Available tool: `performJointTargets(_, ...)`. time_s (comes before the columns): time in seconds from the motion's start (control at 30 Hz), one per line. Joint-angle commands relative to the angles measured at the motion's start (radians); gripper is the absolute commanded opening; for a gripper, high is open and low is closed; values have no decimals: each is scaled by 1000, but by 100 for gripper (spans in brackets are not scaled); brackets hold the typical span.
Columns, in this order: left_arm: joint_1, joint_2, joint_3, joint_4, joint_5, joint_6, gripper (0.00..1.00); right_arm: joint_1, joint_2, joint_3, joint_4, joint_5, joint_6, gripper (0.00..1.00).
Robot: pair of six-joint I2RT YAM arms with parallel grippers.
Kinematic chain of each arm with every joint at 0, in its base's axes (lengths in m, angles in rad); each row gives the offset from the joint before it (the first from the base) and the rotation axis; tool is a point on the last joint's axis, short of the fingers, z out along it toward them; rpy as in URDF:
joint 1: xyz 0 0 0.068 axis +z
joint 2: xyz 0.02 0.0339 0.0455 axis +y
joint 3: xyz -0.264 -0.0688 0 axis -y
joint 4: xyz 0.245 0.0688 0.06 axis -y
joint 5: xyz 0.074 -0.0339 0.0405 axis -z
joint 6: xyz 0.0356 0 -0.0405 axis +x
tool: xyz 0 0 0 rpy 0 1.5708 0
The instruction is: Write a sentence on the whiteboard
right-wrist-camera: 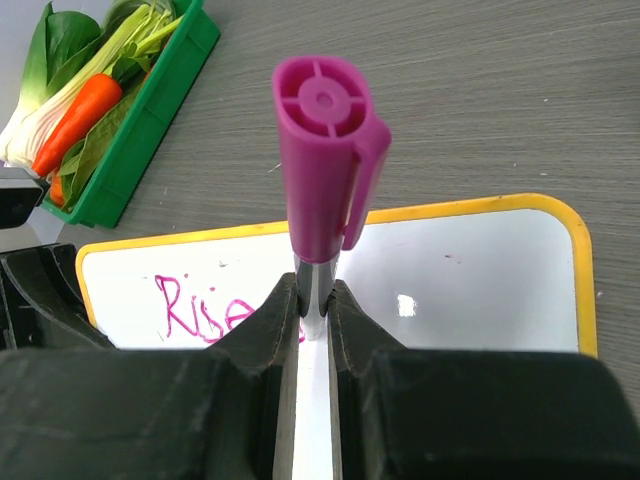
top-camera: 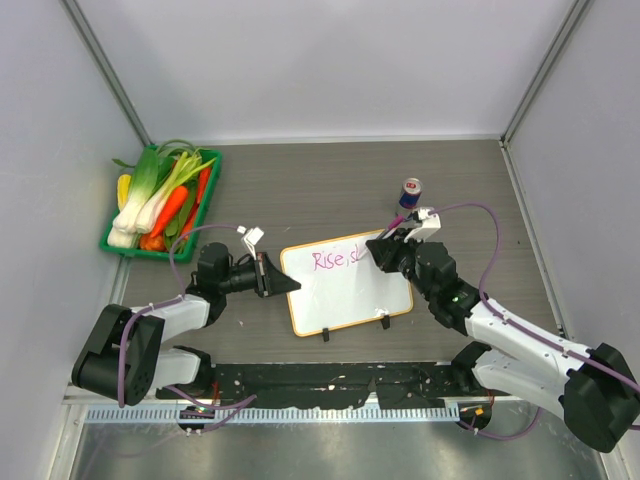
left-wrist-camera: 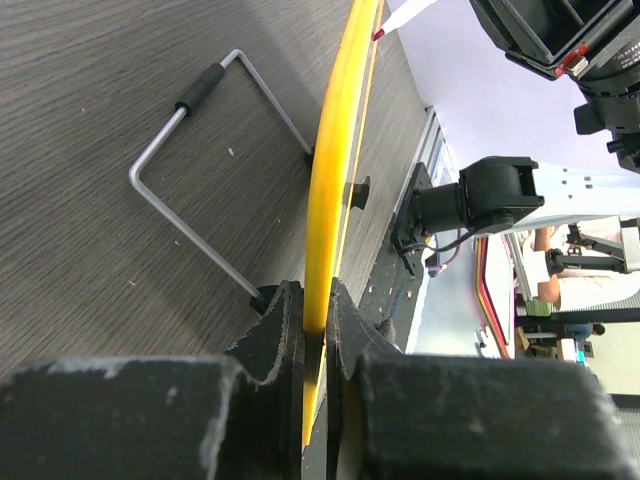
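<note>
The whiteboard [top-camera: 350, 295], white with a yellow-orange frame, stands at a slant on the table between the arms. My left gripper [top-camera: 283, 281] is shut on the whiteboard's left edge; the left wrist view shows the frame [left-wrist-camera: 326, 190] pinched between my jaws [left-wrist-camera: 315, 312]. My right gripper [top-camera: 384, 250] is shut on a marker [right-wrist-camera: 322, 150] with a magenta cap on its upper end, held over the board's upper right part. The marker's tip [left-wrist-camera: 379, 34] meets the board. The sentence [top-camera: 335, 260] reads "Rise" [right-wrist-camera: 196, 305] in pink, with more letters behind my right fingers.
A green tray [top-camera: 111, 243] of vegetables stands at the back left. A small drink can [top-camera: 411, 192] stands just behind my right gripper. A bent wire stand [left-wrist-camera: 180, 165] lies under the board's left side. Grey walls close in the table.
</note>
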Motion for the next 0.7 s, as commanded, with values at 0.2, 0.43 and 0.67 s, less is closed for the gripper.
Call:
performJointTargets(0.2,0,15,6,-57,-90,72,0,-5,48,48,34,64,-14,1)
performJointTargets(0.43,0,16,6,-56,-90,72,0,-7,48,52,44,84,-16,1)
performJointTargets(0.67,0,15,6,-56,-90,72,0,-6,56,57,66,82,-17,1)
